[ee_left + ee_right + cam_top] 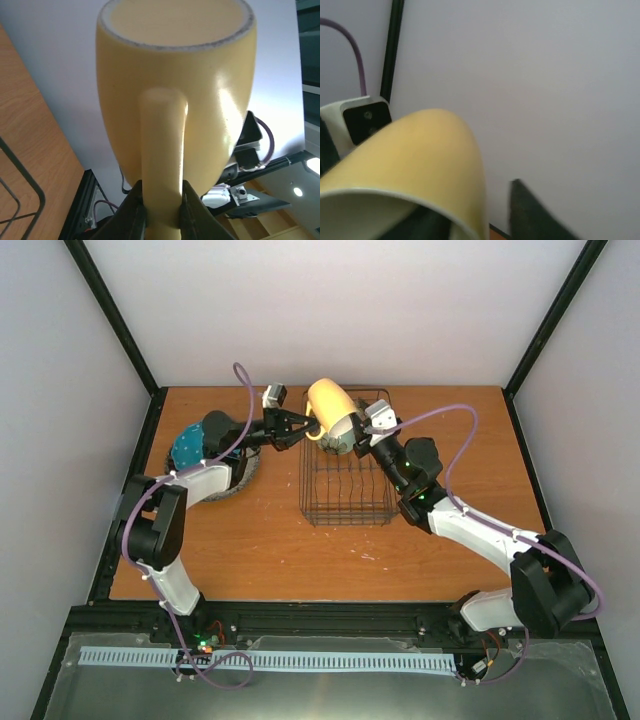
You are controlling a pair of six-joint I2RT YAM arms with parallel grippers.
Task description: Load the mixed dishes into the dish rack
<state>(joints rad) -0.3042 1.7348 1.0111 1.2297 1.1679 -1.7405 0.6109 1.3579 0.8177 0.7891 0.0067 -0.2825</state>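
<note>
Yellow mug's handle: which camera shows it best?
The left wrist view: the handle of the yellow ceramic mug fills the centre, pinched in the left pincer. The top external view shows the mug small, by the dark wire dish rack, its handle barely visible. The right wrist view shows only its rim and side.

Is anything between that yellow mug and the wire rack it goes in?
Yes. The yellow mug hangs over the far end of the dish rack, its handle pinched by the left gripper, and a pale green bowl already sits in that end, seemingly right beneath it. The right gripper crowds its rim too.
</note>
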